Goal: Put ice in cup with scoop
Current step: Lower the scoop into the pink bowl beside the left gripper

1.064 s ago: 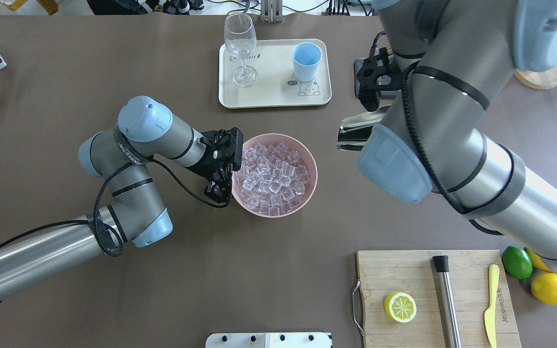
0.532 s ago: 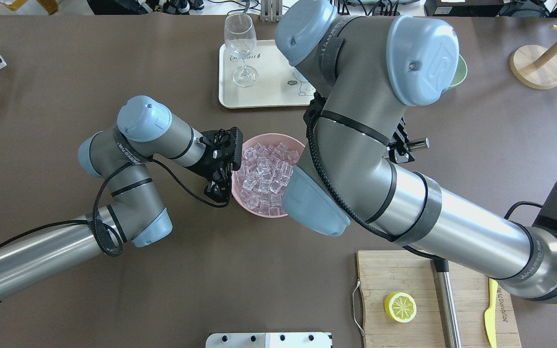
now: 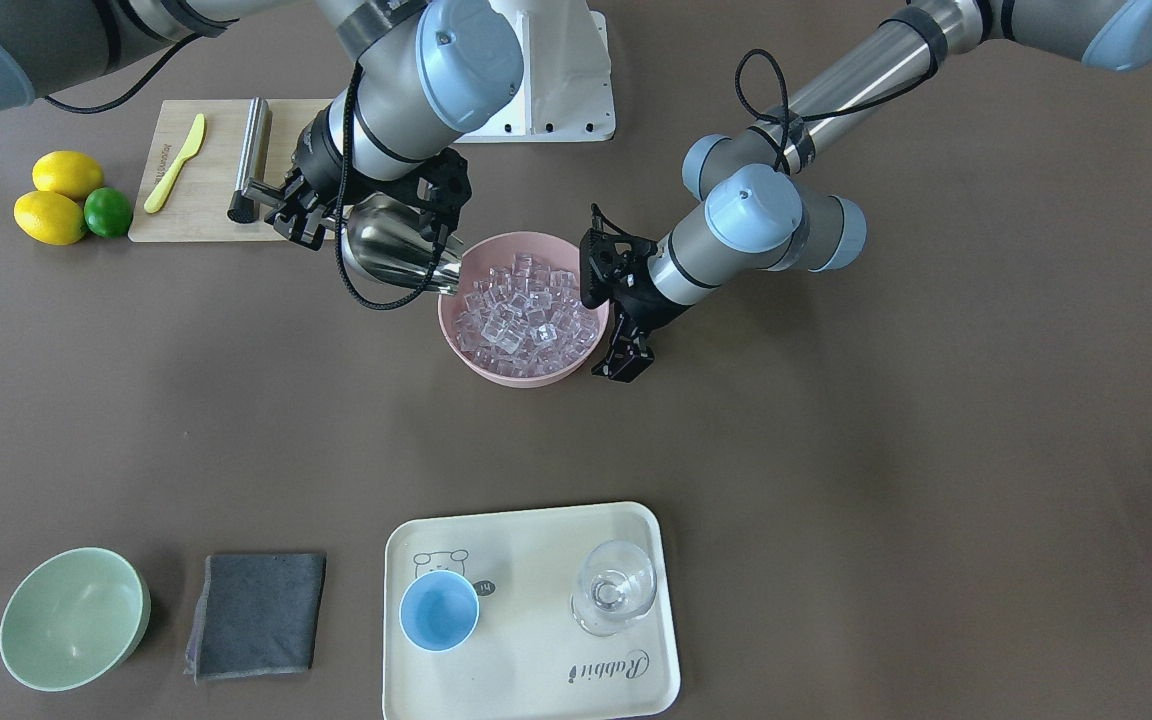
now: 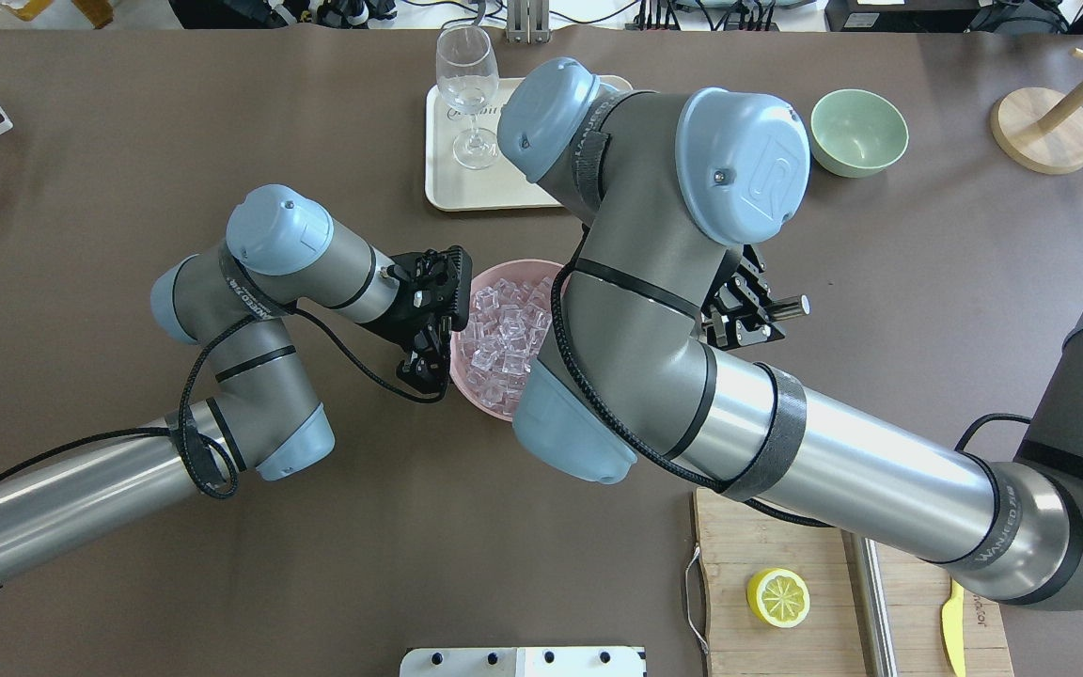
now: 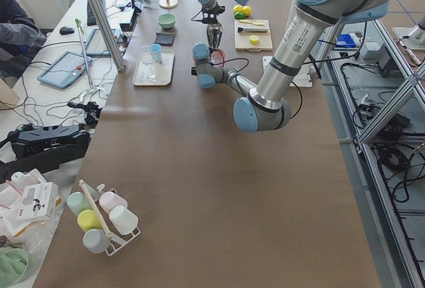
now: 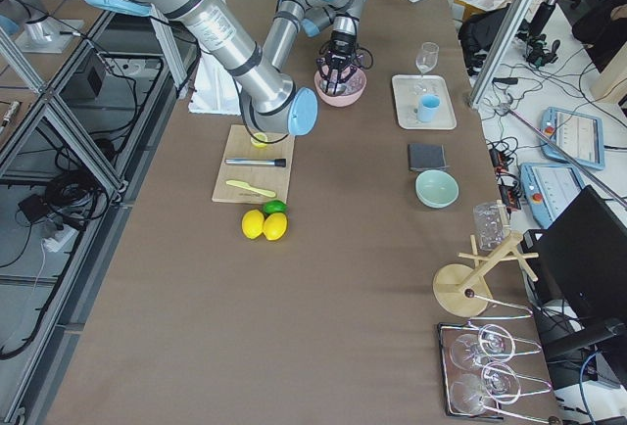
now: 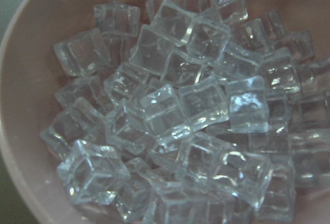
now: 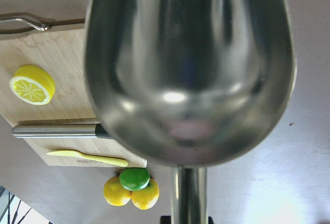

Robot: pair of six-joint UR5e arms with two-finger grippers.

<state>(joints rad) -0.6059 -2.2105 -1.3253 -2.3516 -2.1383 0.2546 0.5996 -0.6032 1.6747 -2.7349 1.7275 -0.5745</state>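
1. The right arm has swung in from beside the tray (image 3: 536, 680). Its tool (image 3: 308, 215), clamped on the scoop (image 3: 396, 255) by the handle, now holds the scoop's mouth at the pink bowl (image 3: 511, 375), at 10 o'clock on the rim in the front-facing view.
2. The approach looks finished. The trough is empty, so digging likely comes next.
3. The ice (image 3: 526, 310) is piled in the bowl at 4 o'clock from the right tool, just past the scoop's lip.
4. The left tool (image 3: 612, 303) is unmoved, jaws spread wide at the bowl's 3 o'clock wall.
5. The cup (image 3: 439, 610) stands empty on the tray, at 6 o'clock from the bowl and well apart across the counter.
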